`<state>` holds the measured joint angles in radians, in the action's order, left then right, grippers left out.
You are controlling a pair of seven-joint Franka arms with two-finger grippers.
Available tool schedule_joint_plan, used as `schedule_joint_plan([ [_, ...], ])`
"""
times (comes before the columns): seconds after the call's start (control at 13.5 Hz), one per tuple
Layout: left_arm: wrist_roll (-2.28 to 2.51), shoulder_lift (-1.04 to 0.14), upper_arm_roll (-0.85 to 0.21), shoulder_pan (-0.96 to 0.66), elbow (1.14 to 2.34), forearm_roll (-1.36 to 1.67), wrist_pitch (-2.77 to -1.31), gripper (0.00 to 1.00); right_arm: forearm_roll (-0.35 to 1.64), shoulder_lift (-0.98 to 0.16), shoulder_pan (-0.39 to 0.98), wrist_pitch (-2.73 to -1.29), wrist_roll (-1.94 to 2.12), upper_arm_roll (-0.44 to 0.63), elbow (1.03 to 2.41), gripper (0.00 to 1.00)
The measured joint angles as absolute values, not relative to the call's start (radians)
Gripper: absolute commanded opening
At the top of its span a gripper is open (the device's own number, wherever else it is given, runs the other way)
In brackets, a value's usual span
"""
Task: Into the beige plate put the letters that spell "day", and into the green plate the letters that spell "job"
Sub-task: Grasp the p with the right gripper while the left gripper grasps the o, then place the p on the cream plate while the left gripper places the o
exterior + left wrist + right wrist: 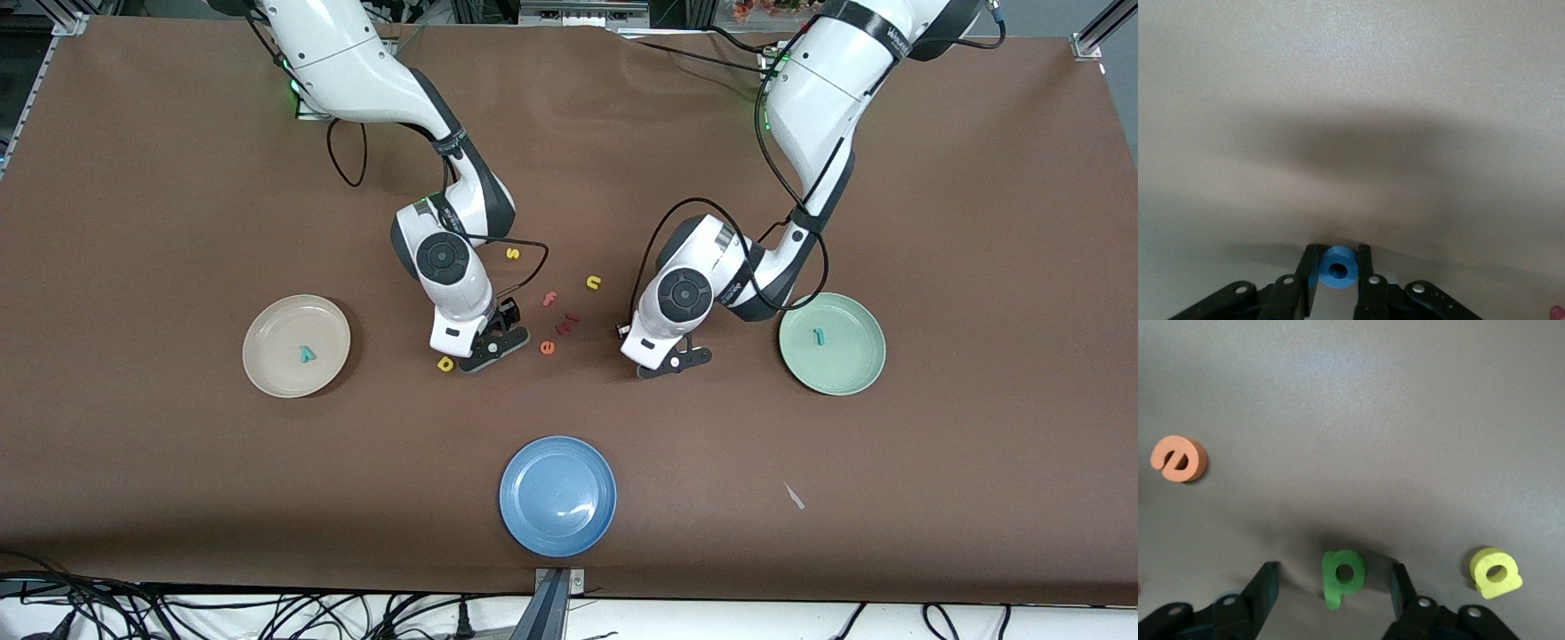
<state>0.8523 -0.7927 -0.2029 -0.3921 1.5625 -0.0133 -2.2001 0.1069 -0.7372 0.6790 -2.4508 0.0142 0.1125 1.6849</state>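
The left gripper (1338, 270) is down at the brown table (178, 498), between the loose letters at the centre and the green plate (853, 373). Its two fingers (1310, 280) press against either side of the blue ring-shaped o (1338, 269), which lies flat on the table, so they are closed on that letter.

The right gripper (1335, 587) is also low at the table, between the centre letters and the beige plate (271, 364). Its fingers (1265, 587) stand spread with the dark green d (1341, 577) lying between them, touching neither one. The yellow a (445, 363) lies just beside that gripper, toward the beige plate.

The teal y (307, 355) lies in the beige plate, toward the right arm's end of the table. The teal j (819, 336) lies in the green plate, toward the left arm's end.

Between the two grippers lie the pinkish-red b (567, 324), the orange e (548, 348) slightly nearer the camera, and the pink f (549, 299) slightly farther from it. The yellow n (594, 283) and the yellow s (512, 253) lie farther still. The blue plate (524, 524) sits nearest the camera, at mid-table.
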Motion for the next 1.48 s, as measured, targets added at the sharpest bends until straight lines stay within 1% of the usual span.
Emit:
schedule_joint_plan([
  [0.22,0.853,-0.792,-0.202,-0.392,1.562,-0.013,-2.200,0.00,0.107,-0.737,0.678,-2.431,0.014,0.113,1.679,0.65],
  [0.37,0.854,-0.789,-0.197,-0.385,1.559,-0.013,-2.183,0.00,0.107,-0.737,0.678,-2.427,0.014,0.114,1.679,0.58],
  [0.52,0.827,-0.768,-0.192,-0.360,1.545,-0.014,-2.110,0.00,0.107,-0.737,0.677,-2.426,0.014,0.114,1.679,0.50],
  [0.59,0.783,-0.748,-0.191,-0.338,1.539,-0.015,-2.070,0.00,0.107,-0.737,0.677,-2.425,0.014,0.116,1.677,0.49],
  [0.89,0.546,-0.667,-0.184,-0.203,1.536,-0.015,-1.896,0.00,0.107,-0.737,0.677,-2.422,0.014,0.118,1.674,0.43],
  [0.96,0.488,-0.658,-0.183,-0.169,1.537,-0.015,-1.870,0.00,0.107,-0.737,0.677,-2.422,0.014,0.118,1.674,0.39],
  [1.11,0.376,-0.653,-0.181,-0.096,1.540,-0.015,-1.840,0.00,0.107,-0.737,0.676,-2.422,0.014,0.118,1.673,0.34],
  [1.26,0.255,-0.653,-0.179,-0.024,1.548,-0.015,-1.831,0.00,0.107,-0.737,0.676,-2.421,0.014,0.119,1.672,0.26],
  [1.48,0.118,-0.656,-0.178,0.066,1.562,-0.015,-1.828,0.00,0.107,-0.736,0.676,-2.420,0.014,0.119,1.671,0.22],
])
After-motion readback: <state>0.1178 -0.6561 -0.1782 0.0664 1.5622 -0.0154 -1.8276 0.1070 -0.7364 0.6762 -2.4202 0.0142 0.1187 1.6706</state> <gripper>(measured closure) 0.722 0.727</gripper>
